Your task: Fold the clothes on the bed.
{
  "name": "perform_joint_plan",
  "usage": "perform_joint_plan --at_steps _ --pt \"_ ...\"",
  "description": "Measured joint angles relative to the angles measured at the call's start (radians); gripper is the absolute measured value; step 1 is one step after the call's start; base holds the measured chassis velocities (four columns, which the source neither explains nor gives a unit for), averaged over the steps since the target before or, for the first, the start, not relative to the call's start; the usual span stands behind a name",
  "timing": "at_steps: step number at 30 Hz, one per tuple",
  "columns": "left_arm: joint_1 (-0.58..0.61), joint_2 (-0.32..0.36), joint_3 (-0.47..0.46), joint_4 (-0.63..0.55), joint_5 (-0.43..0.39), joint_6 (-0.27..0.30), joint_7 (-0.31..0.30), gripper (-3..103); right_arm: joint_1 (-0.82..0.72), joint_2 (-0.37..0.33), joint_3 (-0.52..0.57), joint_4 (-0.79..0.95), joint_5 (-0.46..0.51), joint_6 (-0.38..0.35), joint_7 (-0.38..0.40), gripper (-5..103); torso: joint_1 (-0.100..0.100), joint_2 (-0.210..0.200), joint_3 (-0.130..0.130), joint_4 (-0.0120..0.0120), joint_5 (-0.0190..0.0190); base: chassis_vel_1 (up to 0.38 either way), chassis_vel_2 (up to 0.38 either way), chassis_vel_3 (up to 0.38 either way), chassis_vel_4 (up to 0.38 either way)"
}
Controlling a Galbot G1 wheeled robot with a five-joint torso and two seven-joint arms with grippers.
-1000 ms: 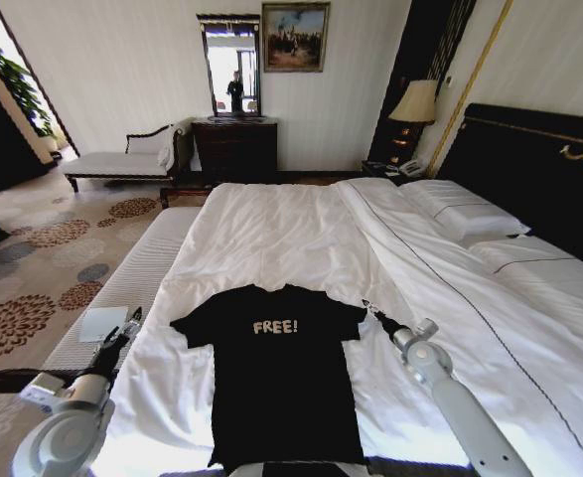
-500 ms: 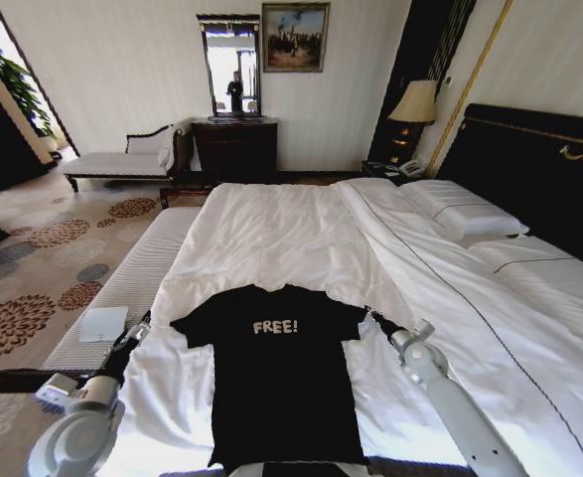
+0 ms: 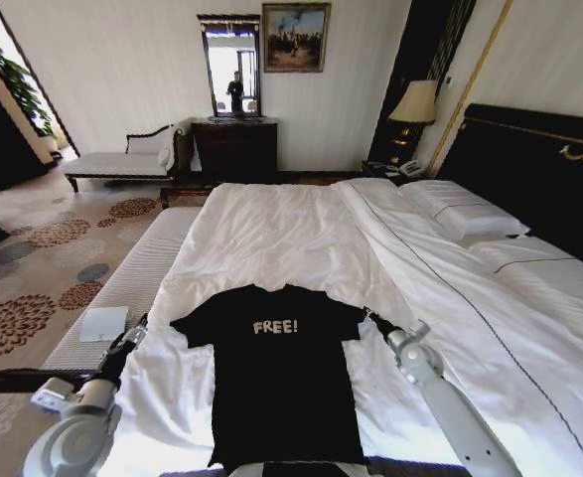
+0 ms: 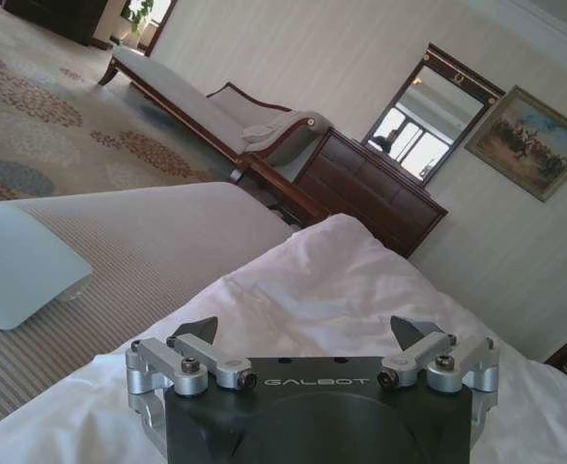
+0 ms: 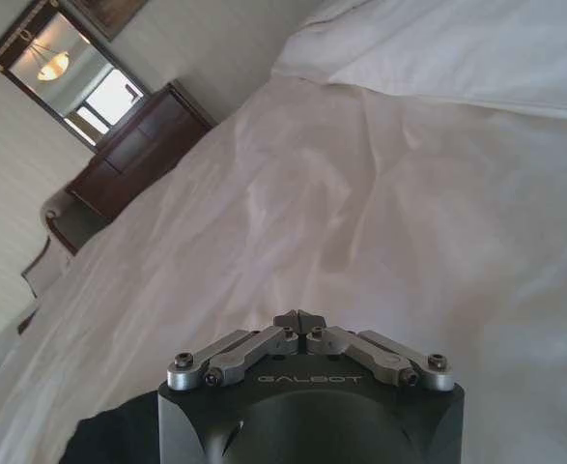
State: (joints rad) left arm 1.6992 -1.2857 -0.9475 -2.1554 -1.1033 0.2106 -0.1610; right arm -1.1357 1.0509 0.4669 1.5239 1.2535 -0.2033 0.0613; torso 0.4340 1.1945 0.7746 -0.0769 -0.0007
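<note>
The clothes, one black T-shirt (image 3: 276, 378) with pale "FREE!" lettering, lie flat on the near part of the white bed (image 3: 271, 229), collar toward the far side. My left gripper (image 3: 138, 328) hovers at the bed's left edge, a little left of the shirt's left sleeve; in the left wrist view this gripper (image 4: 305, 331) is open with nothing between its fingers. By the shirt's right sleeve, my right gripper (image 3: 369, 315) sits low over the sheet. The right wrist view shows that gripper (image 5: 299, 319) shut, with a dark corner of the shirt (image 5: 109, 437) beside it.
A pale striped bench (image 3: 122, 288) runs along the bed's left side with a small white pad (image 3: 103, 323) on it. Pillows (image 3: 465, 214) and a dark headboard (image 3: 539, 174) are to the right. A dresser (image 3: 234, 147) and chaise (image 3: 122, 159) stand by the far wall.
My left gripper has barely moved. My right gripper has closed at the shirt's right sleeve. The shirt has not moved.
</note>
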Motion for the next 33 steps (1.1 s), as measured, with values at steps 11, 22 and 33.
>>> perform_joint_plan --at_steps 11,22,33 --pt "0.019 -0.015 0.009 -0.003 0.015 -0.005 0.000 100 -0.028 0.034 -0.101 0.209 -0.007 0.076 -0.132 0 0.000 0.000 0.000 0.0001 -0.0003 0.000 0.000 0.000 0.000" --pt "0.064 -0.015 -0.030 -0.008 0.020 -0.012 0.002 100 0.097 0.145 -0.279 0.057 -0.091 0.112 -0.147 0 0.000 0.000 0.000 0.0002 0.0000 0.000 0.000 0.000 0.000" --pt "0.059 -0.016 -0.015 0.004 0.037 -0.012 0.002 100 0.102 0.193 -0.342 0.039 -0.160 0.147 -0.181 13 0.000 0.000 0.000 0.0000 -0.0001 0.000 0.000 0.000 0.000"
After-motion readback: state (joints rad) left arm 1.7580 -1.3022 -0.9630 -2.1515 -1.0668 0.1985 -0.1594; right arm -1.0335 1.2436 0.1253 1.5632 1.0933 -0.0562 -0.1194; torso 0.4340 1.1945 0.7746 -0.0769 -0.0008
